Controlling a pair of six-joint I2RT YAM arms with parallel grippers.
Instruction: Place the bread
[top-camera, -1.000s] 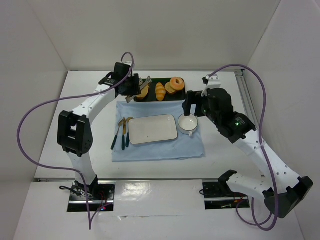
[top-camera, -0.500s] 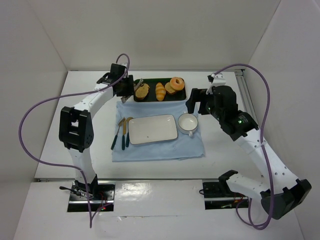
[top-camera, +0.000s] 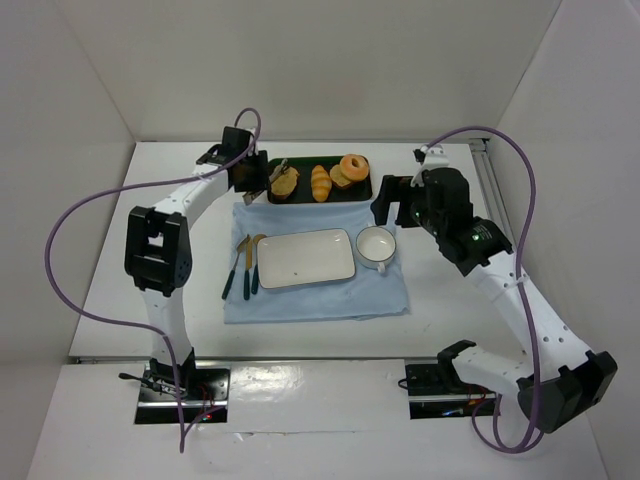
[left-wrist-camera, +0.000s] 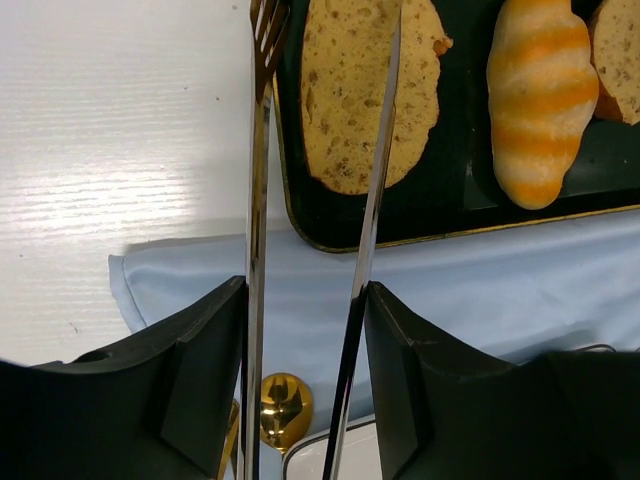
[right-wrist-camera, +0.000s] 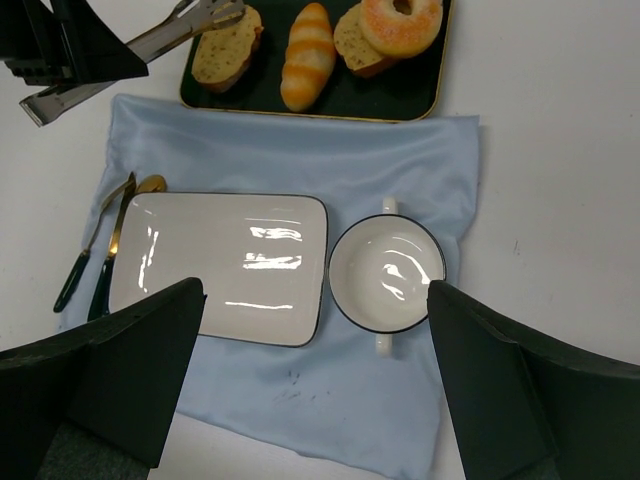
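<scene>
White table (top-camera: 440, 290): left jaws clamp tongs (left-wrist-camera: 371, 200) over the bread (left-wrist-camera: 340, 100); right jaws gape.

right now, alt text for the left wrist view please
The left end effector holds open metal tongs over the bread, a toast slice lying on a dark tray beside a striped roll. A blue cloth lies in the foreground.

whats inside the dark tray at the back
The dark tray holds the bread, a striped roll and a donut resting on another slice, partly covering it. The tongs cross over part of the bread.
</scene>
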